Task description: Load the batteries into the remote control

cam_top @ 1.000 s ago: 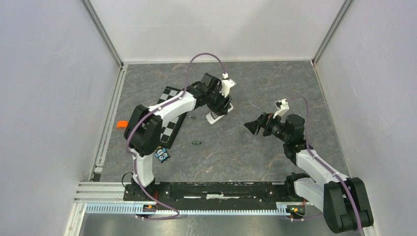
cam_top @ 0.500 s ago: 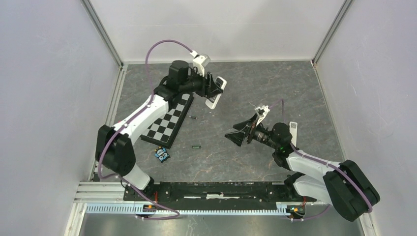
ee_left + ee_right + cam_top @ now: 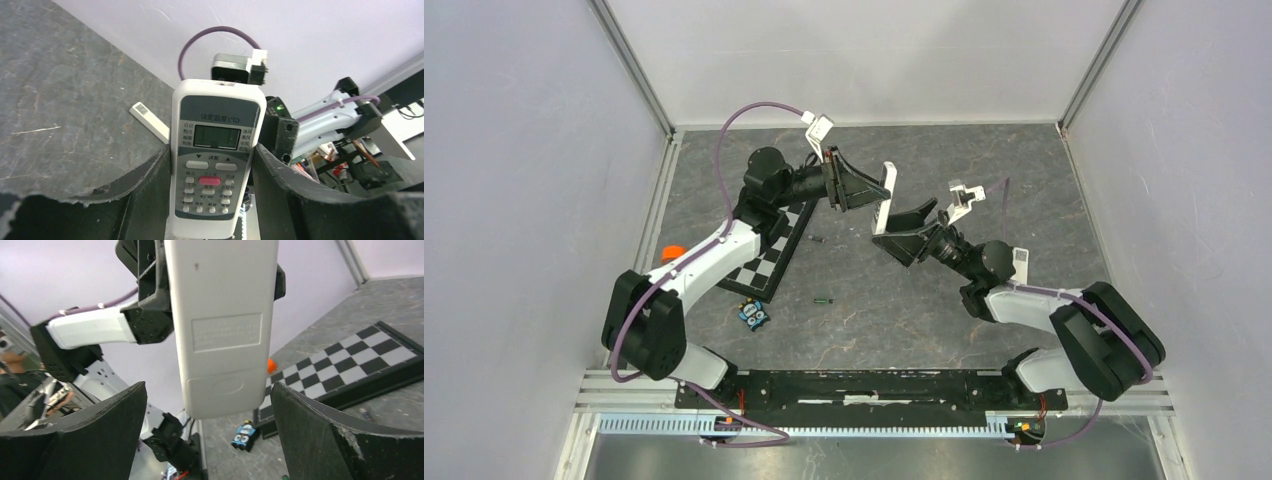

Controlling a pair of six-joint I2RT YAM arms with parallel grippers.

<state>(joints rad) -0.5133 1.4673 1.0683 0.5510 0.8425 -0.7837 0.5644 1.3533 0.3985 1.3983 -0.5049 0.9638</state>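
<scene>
**Item 1. White rectangular plastic remote control** (image 3: 216,150). We found it lifted off the grey stone-patterned table top (image 3: 1024,170), roughly upright, in the far middle of the scene between the two arms. Its face, with a display, grey keys and one red key, was turned to the left wrist camera. Its plain back faced the right wrist camera, with a cover panel bearing an oval thumb dent closed at its lower end.

**Item 2. Left gripper** (image 3: 874,190). It was clamped on the remote control, one black finger (image 3: 145,195) pressed against each long edge.

**Item 3. Right gripper** (image 3: 207,390). It was spread wide and held nothing. The lower end of the remote control stood between its fingers (image 3: 100,435), clear of both.

**Item 4. Two small dark cylindrical batteries**. Both lay on the table top, apart from either gripper. We logged one (image 3: 816,239) just beside the right edge of the checkered board and the other (image 3: 824,297) nearer to us, in the open.

**Item 5. Black-and-white checkered board** (image 3: 769,255). It lay flat at the left, partly under the left arm.

**Item 6. Small blue toy-like object** (image 3: 754,314). It sat just beside the board's near corner.

**Item 7. Slim white flat piece** (image 3: 149,120). It lay on the table top at the right, beside the right arm.
</scene>
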